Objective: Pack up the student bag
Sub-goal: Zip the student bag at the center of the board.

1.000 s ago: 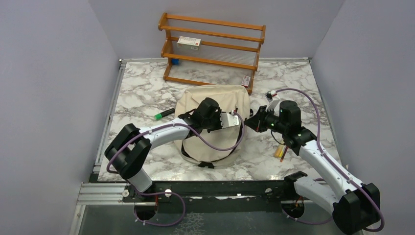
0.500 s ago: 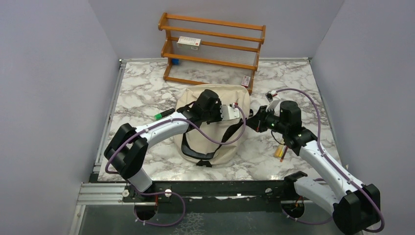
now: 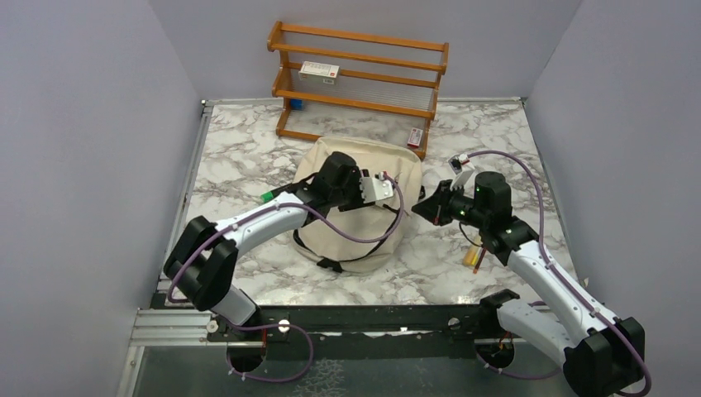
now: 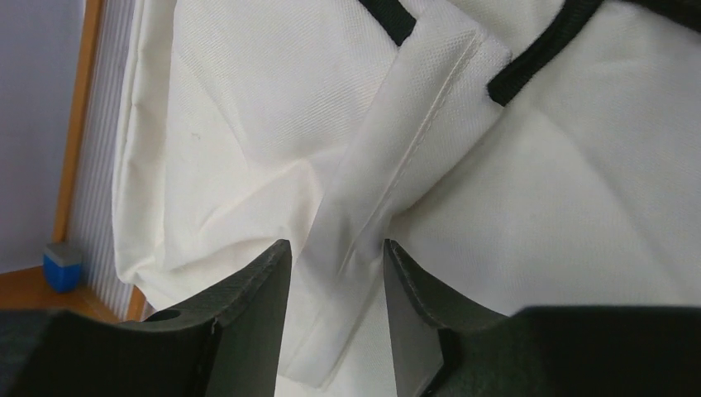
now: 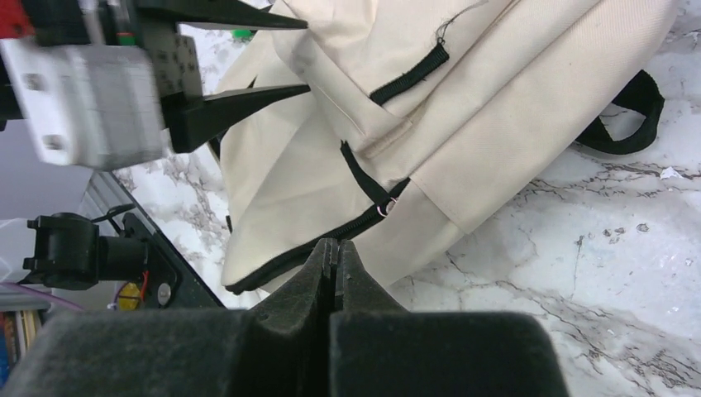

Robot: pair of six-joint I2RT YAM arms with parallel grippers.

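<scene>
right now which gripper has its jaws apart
The left gripper, straddling a fold of the student bag; the right gripper is shut.

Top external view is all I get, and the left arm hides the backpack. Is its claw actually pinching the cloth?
Observer: No. The left wrist view shows the left gripper open, with a stitched fold of the student bag lying between its fingers.
Operator: And the right claw?
Observer: The right gripper is shut, with its tips beside the bag's edge, close to the small metal zipper ring. I cannot tell whether it grips anything.
</scene>
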